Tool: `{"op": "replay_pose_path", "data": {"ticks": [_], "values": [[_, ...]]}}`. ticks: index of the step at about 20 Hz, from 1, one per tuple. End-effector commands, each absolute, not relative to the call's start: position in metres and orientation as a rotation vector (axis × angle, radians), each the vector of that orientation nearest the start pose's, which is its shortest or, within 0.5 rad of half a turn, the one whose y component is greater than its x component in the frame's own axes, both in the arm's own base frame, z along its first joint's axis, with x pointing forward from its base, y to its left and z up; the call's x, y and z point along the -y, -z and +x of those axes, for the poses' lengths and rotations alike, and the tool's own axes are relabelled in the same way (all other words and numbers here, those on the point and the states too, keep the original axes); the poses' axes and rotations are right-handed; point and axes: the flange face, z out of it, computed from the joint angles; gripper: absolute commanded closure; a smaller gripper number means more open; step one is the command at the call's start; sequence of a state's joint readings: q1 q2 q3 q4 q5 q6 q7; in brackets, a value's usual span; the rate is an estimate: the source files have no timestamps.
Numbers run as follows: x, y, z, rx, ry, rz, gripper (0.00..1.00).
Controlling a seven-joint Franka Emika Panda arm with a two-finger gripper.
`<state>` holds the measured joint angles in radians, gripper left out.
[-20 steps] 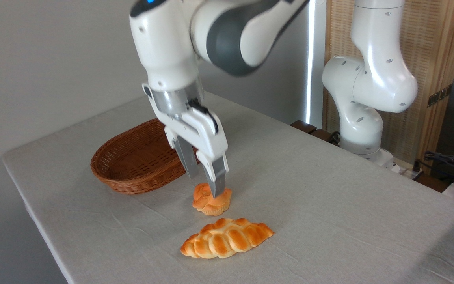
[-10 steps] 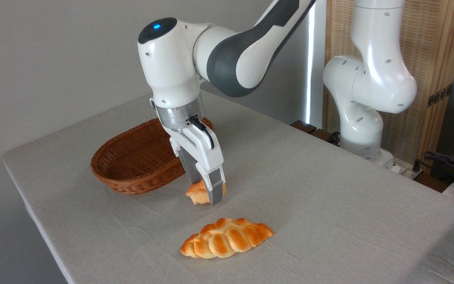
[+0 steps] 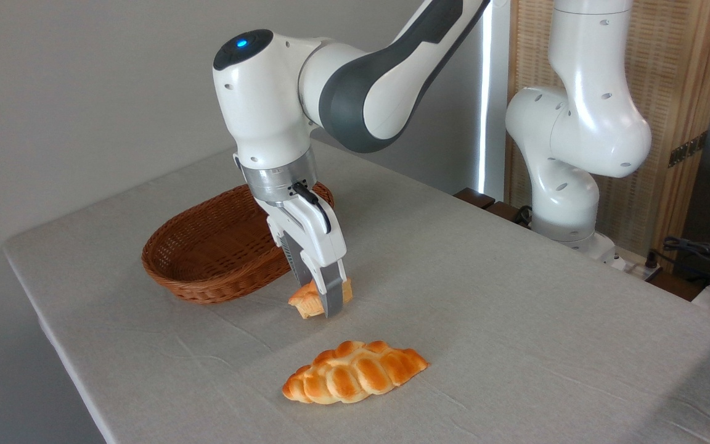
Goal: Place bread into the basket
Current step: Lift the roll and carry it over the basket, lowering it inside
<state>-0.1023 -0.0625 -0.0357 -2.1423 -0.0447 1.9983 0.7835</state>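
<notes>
Gripper (image 3: 323, 302) is closing on the bread (image 3: 307, 300), which a second ago sat upright on the table (image 3: 515, 320) and is now tilted slightly toward the basket (image 3: 207, 259). So the grasp is being made; transfer is next.

By size:
- Table: grey cloth cover, faint creases, matte.
- Arm: glossy white shells, dark grey joint band, wrist pitched down over the bun.
- Basket: oval, shallow, reddish-brown wicker, empty, just left of the bun.
- Braided loaf (image 3: 355, 372): long, glazed golden, lying flat nearer the camera, untouched.
- Bread: small, orange knotted top, paler base. Front finger hides much of it, so I can't tell whether it's fully off the cloth.

Grip looks off-centre; the bun may rotate further in transit.
</notes>
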Motion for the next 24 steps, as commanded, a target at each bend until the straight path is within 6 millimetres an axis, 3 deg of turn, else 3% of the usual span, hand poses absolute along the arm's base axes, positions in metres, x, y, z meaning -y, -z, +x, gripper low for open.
{"op": "replay_pose_path", "data": {"ticks": [1,3,5,8,11,12,14,16,17,18,20,24], "values": [[0.073,-0.423,0.512,-1.418,-0.083,-2.871,0.69],[0.074,-0.427,0.513,-1.413,-0.073,-2.873,0.69],[0.069,-0.444,0.516,-1.398,-0.032,-2.874,0.67],[0.069,-0.494,0.517,-1.375,0.09,-2.927,0.64],[0.088,-0.536,0.52,-1.368,0.257,-2.985,0.63],[0.105,-0.542,0.517,-1.408,0.288,-2.989,0.63],[0.154,-0.539,0.511,-1.519,0.302,-2.936,0.63],[0.186,-0.526,0.512,-1.552,0.314,-2.919,0.51],[0.199,-0.518,0.515,-1.57,0.341,-2.901,0.21],[0.213,-0.512,0.518,-1.59,0.375,-2.882,0.02],[0.228,-0.506,0.521,-1.611,0.433,-2.858,0.0],[0.233,-0.489,0.524,-1.627,0.382,-2.87,0.0]]}}
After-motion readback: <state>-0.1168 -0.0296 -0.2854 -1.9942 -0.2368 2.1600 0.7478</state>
